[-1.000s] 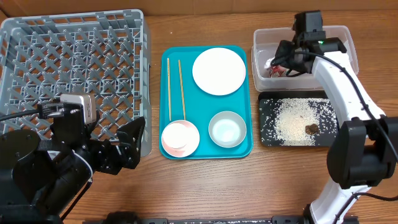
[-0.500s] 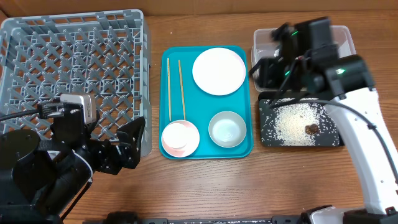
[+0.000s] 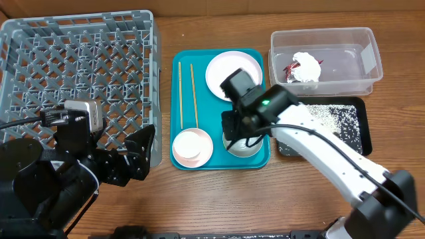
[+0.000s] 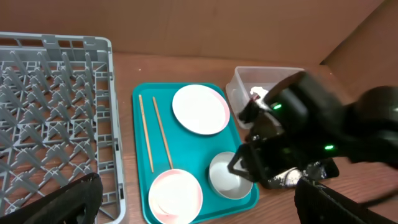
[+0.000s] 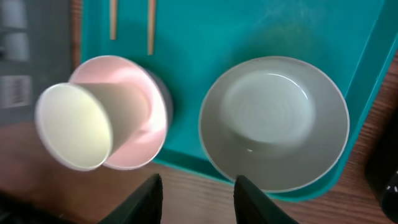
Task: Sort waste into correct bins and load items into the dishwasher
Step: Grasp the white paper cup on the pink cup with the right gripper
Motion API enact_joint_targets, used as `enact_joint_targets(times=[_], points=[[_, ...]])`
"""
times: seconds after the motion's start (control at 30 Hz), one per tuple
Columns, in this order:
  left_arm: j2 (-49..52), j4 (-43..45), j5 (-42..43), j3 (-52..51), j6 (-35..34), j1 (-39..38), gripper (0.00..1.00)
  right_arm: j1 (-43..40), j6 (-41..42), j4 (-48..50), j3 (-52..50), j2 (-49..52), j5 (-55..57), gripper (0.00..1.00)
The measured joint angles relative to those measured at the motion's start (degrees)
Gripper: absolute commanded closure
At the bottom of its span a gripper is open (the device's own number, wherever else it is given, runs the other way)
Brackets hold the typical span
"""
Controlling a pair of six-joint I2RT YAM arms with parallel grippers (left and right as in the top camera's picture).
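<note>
The wooden desk [image 3: 199, 199] carries a grey dish rack [image 3: 80, 66] at left, a teal tray [image 3: 207, 113] mid-desk, and a clear tub [image 3: 325, 31] just beside a black tray [image 3: 364, 133] at right.

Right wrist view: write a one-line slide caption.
Open right gripper over the grey-green bowl, beside a white cup in the pink bowl, on a teal tray.

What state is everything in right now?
dish rack, nothing loaded
clear tub, holds tissue wad and red wrapper
plate, empty, on teal tray
white cup, inside pink bowl
grey-green bowl, upright, empty
chopsticks, flat on tray
right gripper, open over grey-green bowl
left gripper, open, empty
</note>
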Motion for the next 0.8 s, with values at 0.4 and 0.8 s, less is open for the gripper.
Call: enact_joint_targets(times=[0.4, 0.8], points=[[0.0, 0.0, 0.0, 0.0, 0.0, 0.0, 0.0, 0.0, -2.3, 5.5, -0.2, 2.1, -3.9, 0.56], [0.0, 0.0, 0.1, 0.0, -0.2, 0.0, 0.0, 6.9, -5.9, 11.6, -0.2, 7.9, -8.6, 0.57]])
